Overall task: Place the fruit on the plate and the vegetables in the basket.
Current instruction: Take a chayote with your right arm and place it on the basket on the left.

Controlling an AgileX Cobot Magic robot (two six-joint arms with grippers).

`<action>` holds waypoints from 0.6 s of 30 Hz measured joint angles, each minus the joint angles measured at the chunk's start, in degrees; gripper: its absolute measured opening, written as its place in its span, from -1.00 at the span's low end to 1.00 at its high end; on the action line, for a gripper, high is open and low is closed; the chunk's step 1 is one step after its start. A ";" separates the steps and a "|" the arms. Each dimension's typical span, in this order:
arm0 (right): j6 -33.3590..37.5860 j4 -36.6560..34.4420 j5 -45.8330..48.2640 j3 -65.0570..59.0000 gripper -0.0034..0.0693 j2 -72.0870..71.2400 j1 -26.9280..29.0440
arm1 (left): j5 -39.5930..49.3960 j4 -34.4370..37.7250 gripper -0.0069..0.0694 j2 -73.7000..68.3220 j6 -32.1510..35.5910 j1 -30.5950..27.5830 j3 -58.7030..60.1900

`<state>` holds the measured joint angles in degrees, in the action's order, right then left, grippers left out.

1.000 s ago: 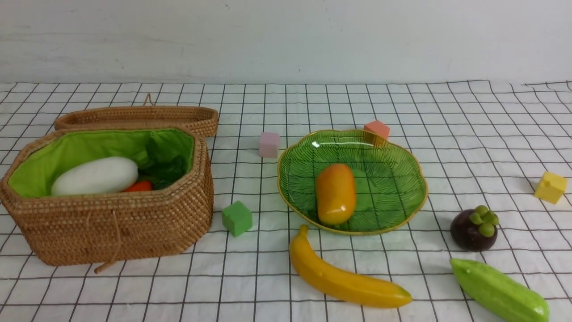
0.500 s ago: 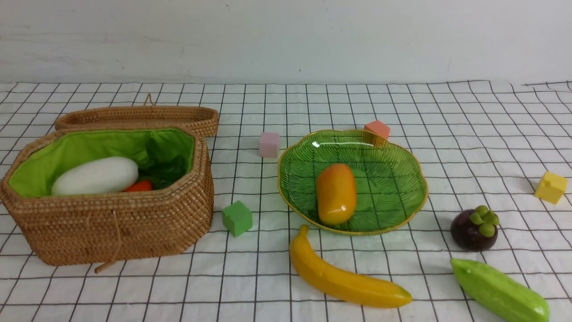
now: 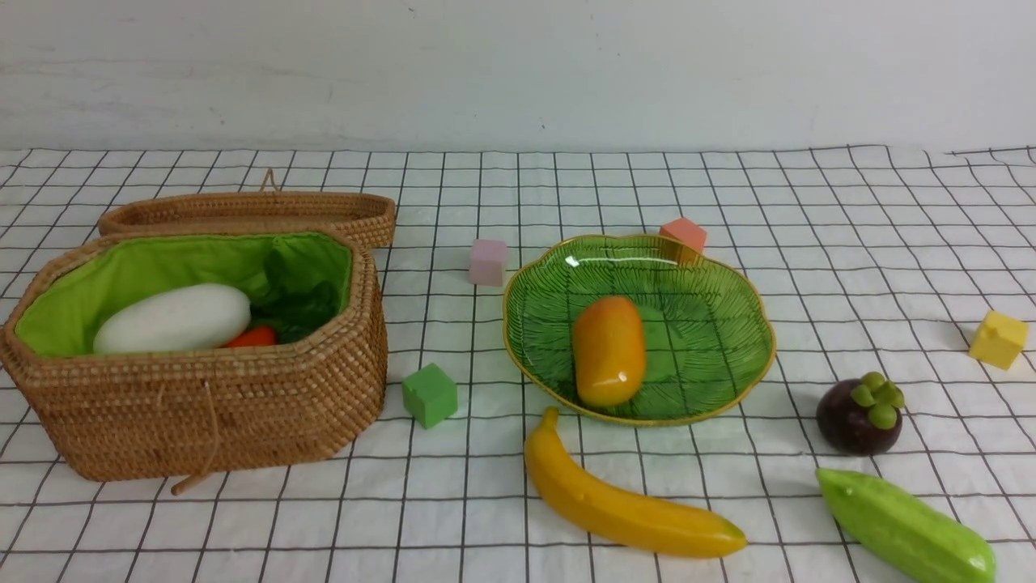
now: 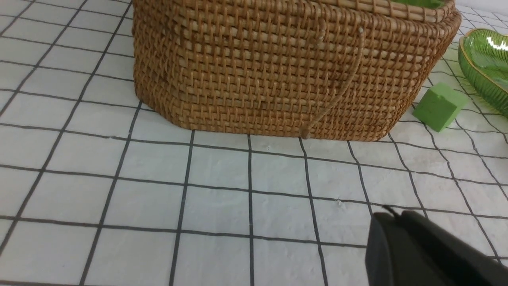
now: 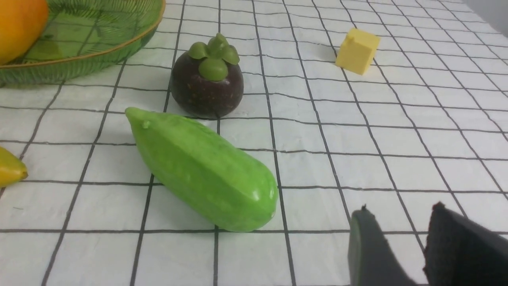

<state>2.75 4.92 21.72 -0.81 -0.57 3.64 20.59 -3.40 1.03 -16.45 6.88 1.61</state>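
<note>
The mango (image 3: 609, 350) lies on the green plate (image 3: 712, 275). The banana (image 3: 623, 502) lies on the cloth in front of the plate. The mangosteen (image 3: 859, 413) and the green gourd (image 3: 906, 526) sit at the front right, as the right wrist view shows too: the mangosteen (image 5: 207, 79), the gourd (image 5: 202, 171). The white radish (image 3: 171, 317) and a red-orange piece (image 3: 252, 337) are in the wicker basket (image 3: 202, 405). My left gripper (image 4: 391, 216) is shut and empty, low over the cloth before the basket (image 4: 278, 71). My right gripper (image 5: 401, 210) is open and empty, near the gourd's blunt end.
The shallow woven lid (image 3: 251, 212) lies behind the basket. Small cubes sit about: green (image 3: 429, 395), pink (image 3: 487, 261), orange (image 3: 684, 235), yellow (image 3: 997, 339). A white wall closes the back. Neither arm shows in the front view.
</note>
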 joint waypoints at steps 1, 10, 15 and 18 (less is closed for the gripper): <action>0.00 0.06 -0.86 -0.14 -0.24 0.00 0.00 | 0.00 0.00 -0.80 0.00 0.00 0.00 0.00; 0.00 0.56 -20.35 -0.66 -0.24 0.00 0.00 | -0.05 0.00 -0.77 0.00 0.00 0.00 0.00; -0.08 1.06 -30.09 -0.66 -0.24 0.00 0.00 | -0.05 0.00 -0.77 0.00 0.00 0.00 0.00; -2.75 0.16 -36.33 -0.66 -0.24 0.00 0.00 | -0.05 0.00 -0.77 0.00 0.00 0.00 0.00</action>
<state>0.00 5.08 -14.61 -1.47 -0.57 3.64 20.53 -3.40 1.03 -16.45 6.88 1.61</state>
